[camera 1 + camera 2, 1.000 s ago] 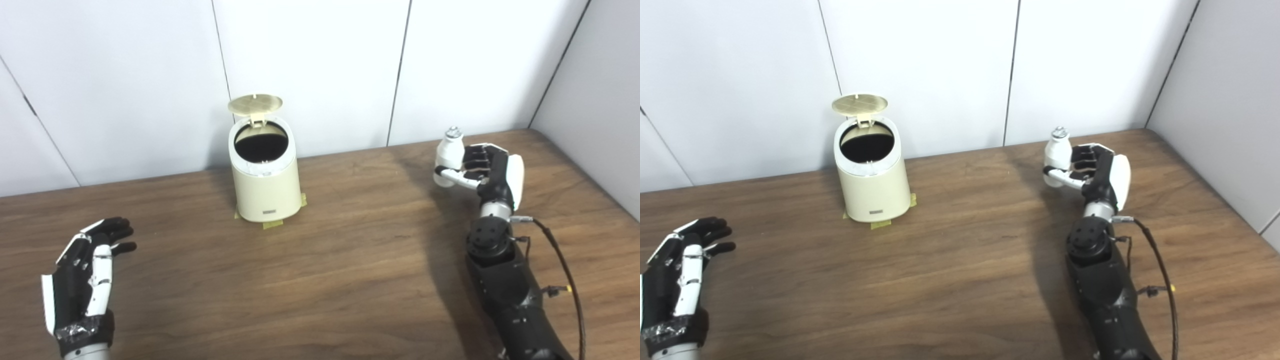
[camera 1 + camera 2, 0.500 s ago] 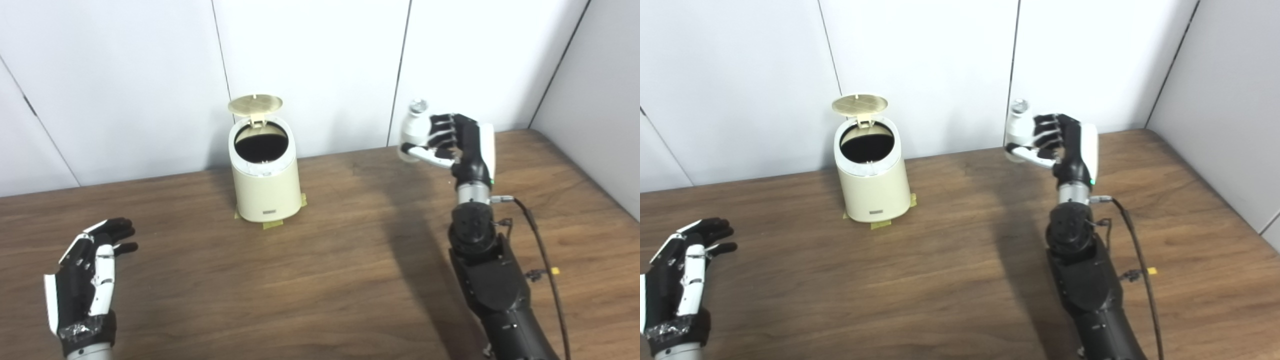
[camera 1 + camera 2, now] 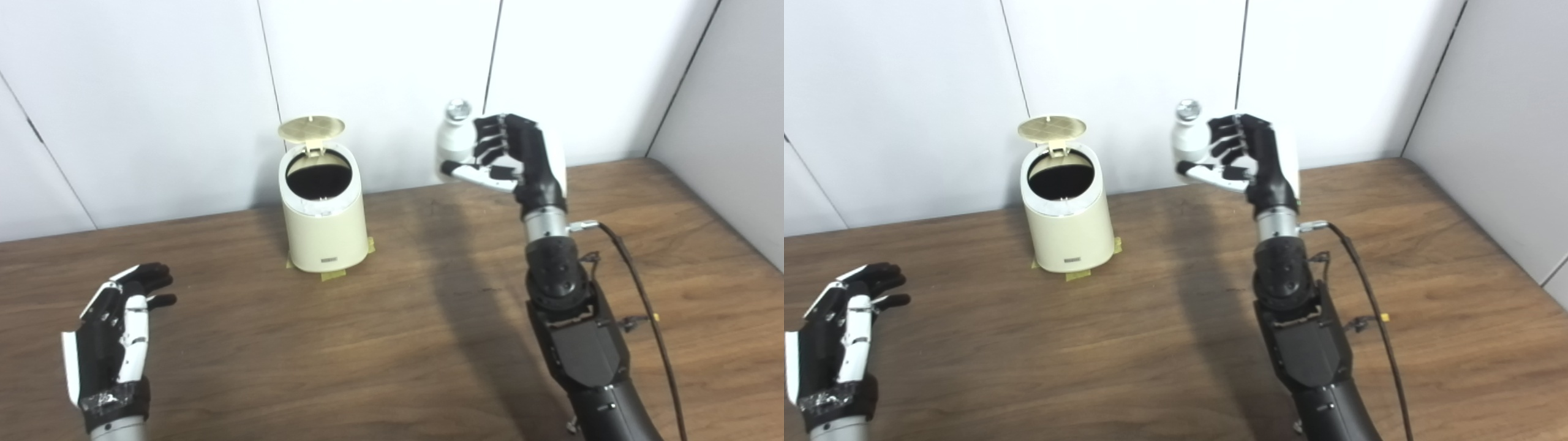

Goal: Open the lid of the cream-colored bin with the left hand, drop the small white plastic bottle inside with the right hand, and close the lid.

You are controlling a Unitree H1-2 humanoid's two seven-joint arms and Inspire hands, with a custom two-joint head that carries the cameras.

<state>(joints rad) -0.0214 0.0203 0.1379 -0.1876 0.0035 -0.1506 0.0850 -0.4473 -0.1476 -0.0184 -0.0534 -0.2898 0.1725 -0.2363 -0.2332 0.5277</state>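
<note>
Waiting low at the near edge of the bench (image 3: 392,343), the left hand (image 3: 113,343) hangs empty, fingers together and partly curled. Farther back, the right hand (image 3: 511,156) grips the small white plastic bottle (image 3: 453,144) in the air, right of the cream-colored bin (image 3: 323,226), whose lid (image 3: 311,128) stands open. The carry is under way; next, the bottle must travel left over the dark mouth before release.

Cream bin (image 3: 324,229), white bottle (image 3: 454,136), brown wood-grain table (image 3: 392,343)
</note>
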